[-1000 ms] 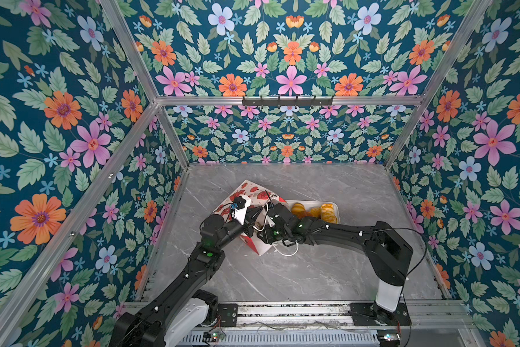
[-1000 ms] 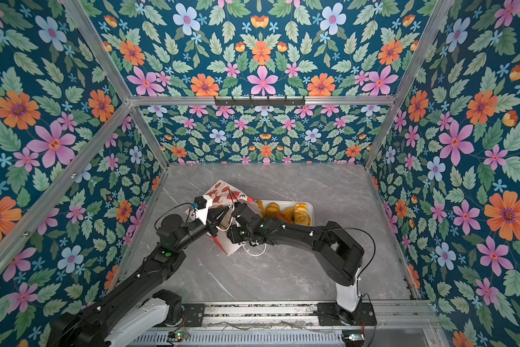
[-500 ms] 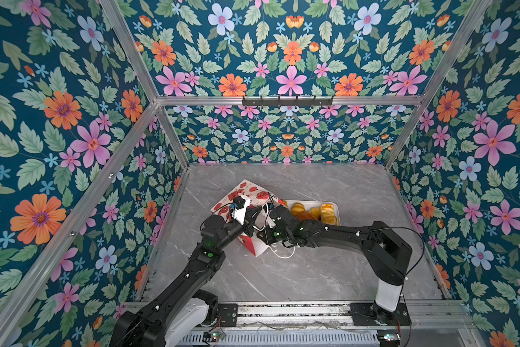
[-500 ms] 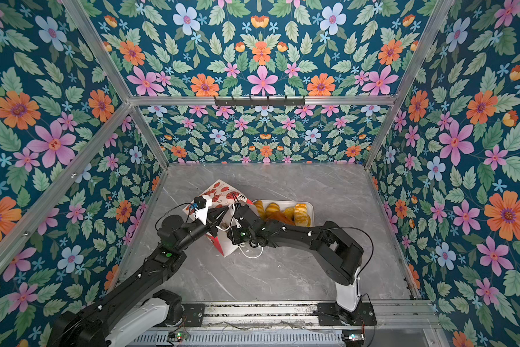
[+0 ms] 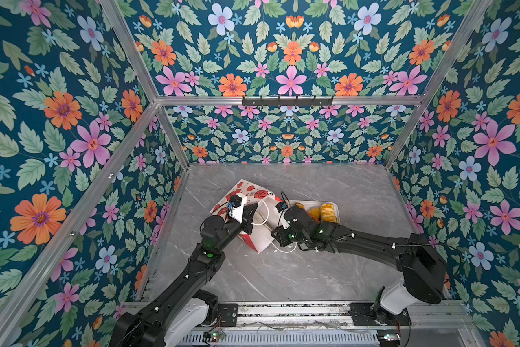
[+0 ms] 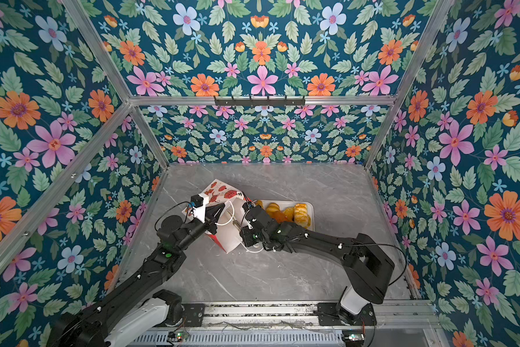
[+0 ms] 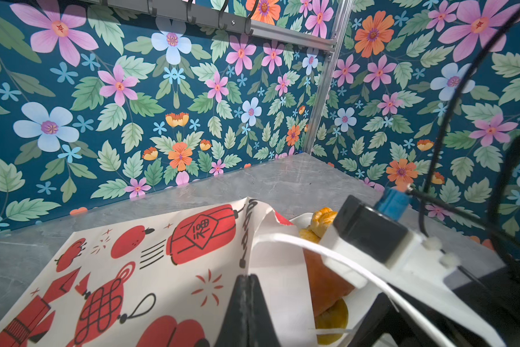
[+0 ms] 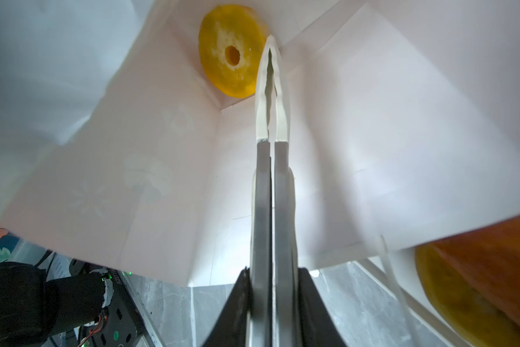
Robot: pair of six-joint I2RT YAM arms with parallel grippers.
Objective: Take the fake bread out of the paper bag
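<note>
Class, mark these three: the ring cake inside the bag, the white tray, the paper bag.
ring cake (image 8: pixel 222 75): right wrist view, yellow face beside its hole.
white tray (image 6: pixel 309 207): in a top view, bare far-right corner.
paper bag (image 7: pixel 150 264): left wrist view, printed outer side.

The only marks close to writing stand on the paper bag (image 7: pixel 150 261): in the left wrist view its printed red lantern (image 7: pixel 203 232) carries a diamond with dark stylised characters, something like "10" beside a squared sign above two more strokes, not surely readable.
</note>
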